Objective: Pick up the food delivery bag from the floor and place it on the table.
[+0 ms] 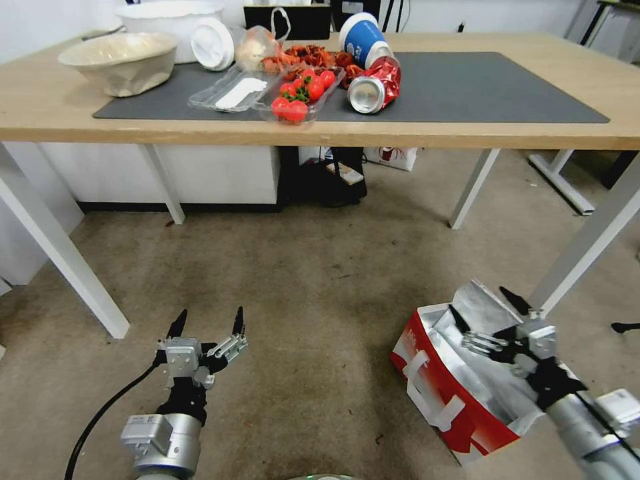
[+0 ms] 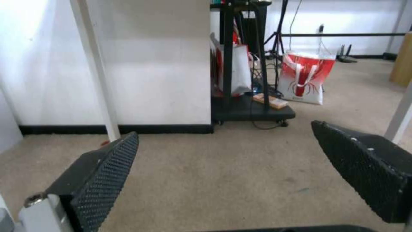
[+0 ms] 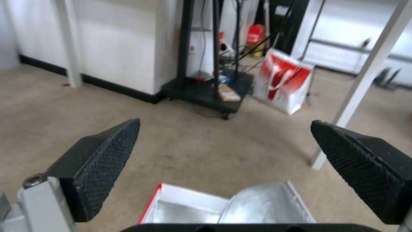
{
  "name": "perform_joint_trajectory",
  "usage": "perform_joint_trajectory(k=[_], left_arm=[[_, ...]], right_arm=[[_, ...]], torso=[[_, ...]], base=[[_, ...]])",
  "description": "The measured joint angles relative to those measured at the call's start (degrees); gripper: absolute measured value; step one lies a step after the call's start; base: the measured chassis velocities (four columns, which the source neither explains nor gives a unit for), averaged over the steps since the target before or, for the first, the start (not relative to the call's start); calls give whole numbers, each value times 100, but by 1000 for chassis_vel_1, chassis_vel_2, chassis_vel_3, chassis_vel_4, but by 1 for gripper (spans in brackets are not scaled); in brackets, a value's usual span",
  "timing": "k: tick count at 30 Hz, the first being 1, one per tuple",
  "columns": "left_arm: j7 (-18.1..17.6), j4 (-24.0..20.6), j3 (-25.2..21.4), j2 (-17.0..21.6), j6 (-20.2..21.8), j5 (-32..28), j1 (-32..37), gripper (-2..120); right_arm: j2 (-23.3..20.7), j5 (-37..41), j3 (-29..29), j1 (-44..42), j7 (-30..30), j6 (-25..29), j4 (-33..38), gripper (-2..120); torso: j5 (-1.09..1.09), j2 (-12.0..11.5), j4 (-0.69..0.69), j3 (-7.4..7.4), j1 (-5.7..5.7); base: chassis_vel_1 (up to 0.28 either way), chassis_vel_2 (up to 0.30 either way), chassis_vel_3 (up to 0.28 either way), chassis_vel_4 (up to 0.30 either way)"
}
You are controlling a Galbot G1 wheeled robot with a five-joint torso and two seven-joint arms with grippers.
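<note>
A stained brownish-grey carpet [image 1: 313,280] is spread across the room. White walls [image 2: 159,61] are edged below by a black skirting board [image 2: 128,129]. A black wheeled stand [image 2: 253,109] hung with cables is parked beside a white panel, and a dark tripod [image 2: 279,29] is set behind it.

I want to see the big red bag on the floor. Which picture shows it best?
The head view: the food delivery bag shows its red side, white handles and foil lining, beneath the open right hand. The right wrist view catches its foil-lined open top.
</note>
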Motion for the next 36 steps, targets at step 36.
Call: perform_joint_trajectory(k=[36], left_arm=[[-9,166,12,-28,-124,7,-62,100]], right_arm=[[-2143,514,50,570,-1150,-44,-3026,100]], torso=[[-2,13,0,0,2]], base=[[0,0,0,0]])
